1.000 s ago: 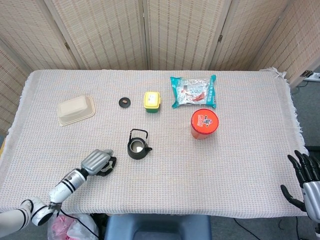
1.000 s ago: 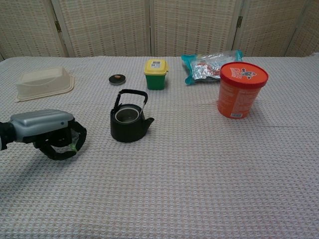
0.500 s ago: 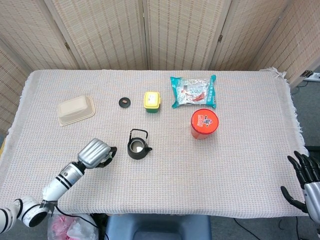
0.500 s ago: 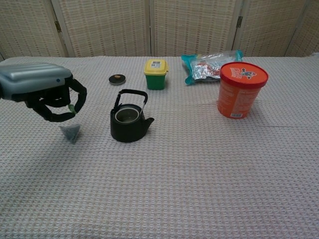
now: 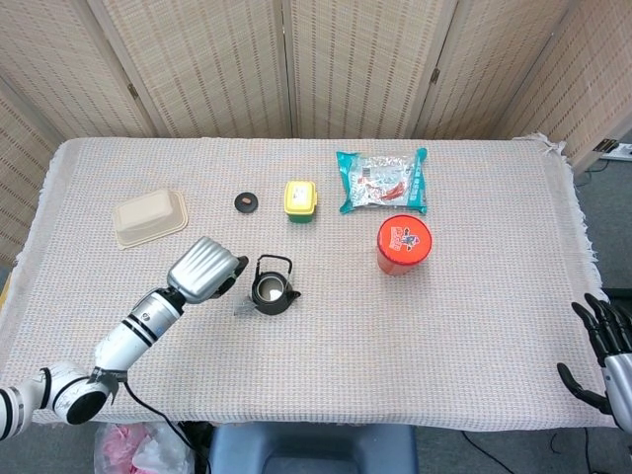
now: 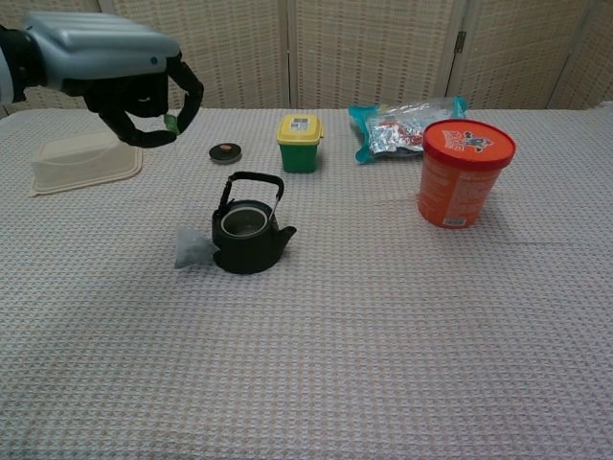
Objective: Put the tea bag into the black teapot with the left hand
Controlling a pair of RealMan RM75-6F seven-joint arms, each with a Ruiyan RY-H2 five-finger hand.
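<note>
The black teapot (image 5: 272,289) (image 6: 249,230) stands lidless in the middle of the table, its handle upright. My left hand (image 5: 205,269) (image 6: 115,67) is raised above and to the left of it, fingers curled, pinching the green tag (image 6: 171,122) of the tea bag. The grey tea bag (image 6: 194,249) (image 5: 245,307) hangs low against the teapot's left side, outside the pot; I cannot tell if it touches the cloth. My right hand (image 5: 604,355) shows only in the head view, at the table's near right corner, fingers spread and empty.
A small black lid (image 5: 247,201) (image 6: 225,151) lies behind the teapot, next to a yellow-lidded green jar (image 5: 300,198) (image 6: 300,142). A beige lunch box (image 5: 149,217) (image 6: 81,158) sits far left. An orange tub (image 5: 403,244) (image 6: 463,172) and a snack packet (image 5: 381,181) stand right.
My left hand has risen and moved right toward the teapot, lifting the tea bag off the cloth and swinging it to the pot's left side. The right hand has barely moved.
</note>
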